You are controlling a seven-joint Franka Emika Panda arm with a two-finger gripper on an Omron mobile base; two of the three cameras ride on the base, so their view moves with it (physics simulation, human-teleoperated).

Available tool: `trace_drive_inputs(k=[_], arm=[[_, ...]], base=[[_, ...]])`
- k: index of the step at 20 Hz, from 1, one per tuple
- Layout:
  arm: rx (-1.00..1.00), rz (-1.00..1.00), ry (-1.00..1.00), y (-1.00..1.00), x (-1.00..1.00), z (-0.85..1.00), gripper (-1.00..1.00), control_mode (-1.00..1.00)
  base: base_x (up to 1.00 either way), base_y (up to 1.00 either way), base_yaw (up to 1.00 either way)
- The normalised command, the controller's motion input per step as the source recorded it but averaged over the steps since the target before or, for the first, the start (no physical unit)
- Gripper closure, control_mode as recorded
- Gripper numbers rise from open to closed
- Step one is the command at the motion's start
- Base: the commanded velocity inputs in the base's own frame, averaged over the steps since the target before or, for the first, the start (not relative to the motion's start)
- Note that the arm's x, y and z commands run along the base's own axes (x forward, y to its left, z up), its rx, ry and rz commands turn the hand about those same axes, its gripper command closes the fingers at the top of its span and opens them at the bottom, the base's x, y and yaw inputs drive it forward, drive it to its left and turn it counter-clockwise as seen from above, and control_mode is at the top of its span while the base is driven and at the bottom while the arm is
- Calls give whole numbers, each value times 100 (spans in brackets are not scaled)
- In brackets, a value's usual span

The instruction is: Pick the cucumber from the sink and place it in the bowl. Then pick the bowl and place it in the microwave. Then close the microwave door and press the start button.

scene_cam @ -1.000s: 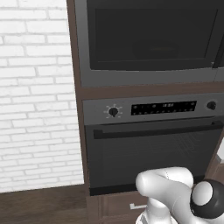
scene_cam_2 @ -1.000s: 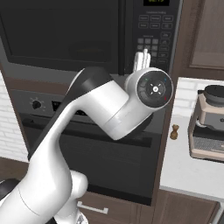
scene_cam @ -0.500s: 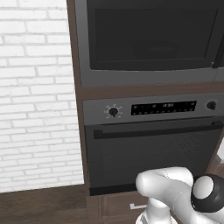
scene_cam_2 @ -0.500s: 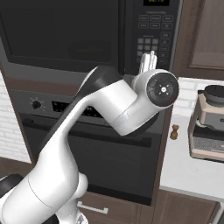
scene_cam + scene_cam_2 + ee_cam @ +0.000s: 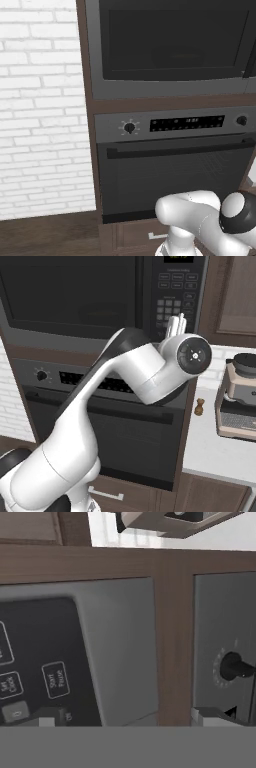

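Observation:
The microwave [image 5: 175, 45] is built in above an oven, and the microwave door [image 5: 75, 296] with its black window is shut. To the right of the door is the microwave's keypad [image 5: 175, 293]. My gripper [image 5: 176, 320] points at the lower keypad, open, with nothing between its fingers. In the hand view, which is rolled, the gripper [image 5: 130, 717] faces the panel's lower corner; a "Start Pause" button [image 5: 55, 680] lies left of its middle. The cucumber, the bowl and the sink are out of view.
An oven [image 5: 175, 165] with knobs, a display and a bar handle sits under the microwave. A white counter [image 5: 215, 446] to the right carries a coffee machine [image 5: 240, 396] and a small brown mill [image 5: 200, 407]. A brick wall [image 5: 40, 100] stands at the left.
The wrist and gripper have slid to the right along the microwave front, from beside the door edge to over the keypad. The jaws stay open.

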Motion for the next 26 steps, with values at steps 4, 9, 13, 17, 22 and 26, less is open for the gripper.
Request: trace_drive_inputs(k=[4,9,13,17,22,26], arm=[[2,0,0,-10,22,-1,-100,-100],[2,0,0,-12,19,-2,-100,-100],[2,0,0,-10,18,-6,-100,-100],[0,0,0,-1,20,-10,-100,-100],[0,0,0,0,21,-14,-100,-100],[0,0,0,0,5,-34,-100,-100]], base=[[0,0,0],[0,0,0],[0,0,0],[0,0,0],[0,0,0],[0,0,0]])
